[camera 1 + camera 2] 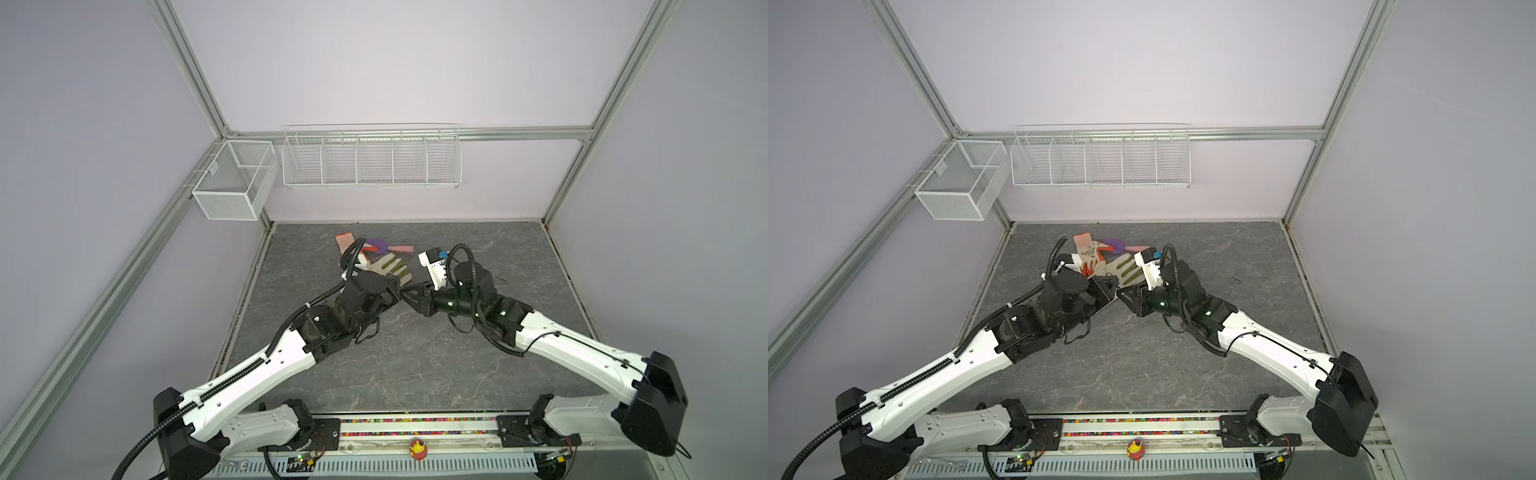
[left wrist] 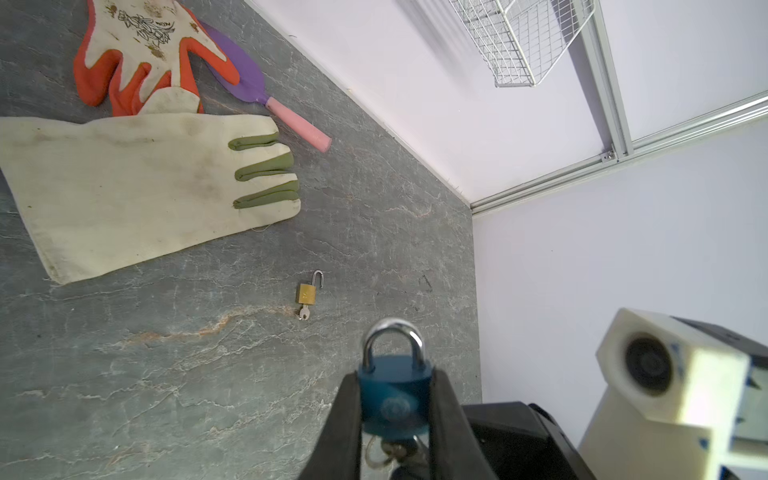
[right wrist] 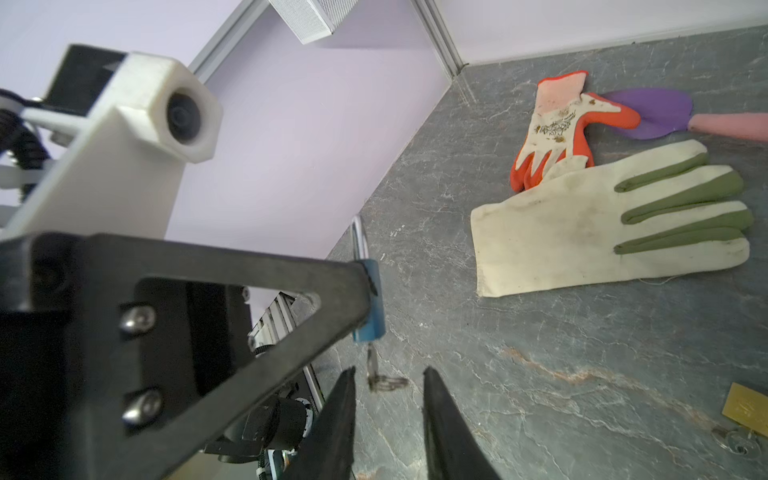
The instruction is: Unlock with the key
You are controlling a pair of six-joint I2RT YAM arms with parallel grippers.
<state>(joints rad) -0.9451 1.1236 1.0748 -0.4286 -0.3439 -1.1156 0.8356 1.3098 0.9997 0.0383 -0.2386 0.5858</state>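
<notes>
In both top views the two arms meet tip to tip at the middle of the frame, above the centre of the grey table (image 1: pixel 415 365). The left gripper (image 2: pixel 392 376) has its jaws clamped on the flat sides of the blue padlock (image 2: pixel 395 405), held clear of the table with its steel shackle pointing up, across the fingers; both legs of the shackle sit in the body. A key (image 3: pixel 372 365) hangs from the underside of this padlock, with a wire ring (image 3: pixel 388 382) on its head. The right gripper (image 3: pixel 389 372) has its jaws parted to a narrow gap, one on each side of the ring; neither is seen to touch it.

A small brass padlock (image 2: pixel 306 293) lies on the table with its shackle swung open and its own key (image 2: pixel 304 313) in the keyway. Just above the grippers in the top views, toward the back wall, a cream glove (image 2: pixel 145 187) with green fingers overlaps an orange and white glove (image 2: pixel 141 54), which lies partly over a purple trowel (image 2: pixel 245 70) with a pink handle.
</notes>
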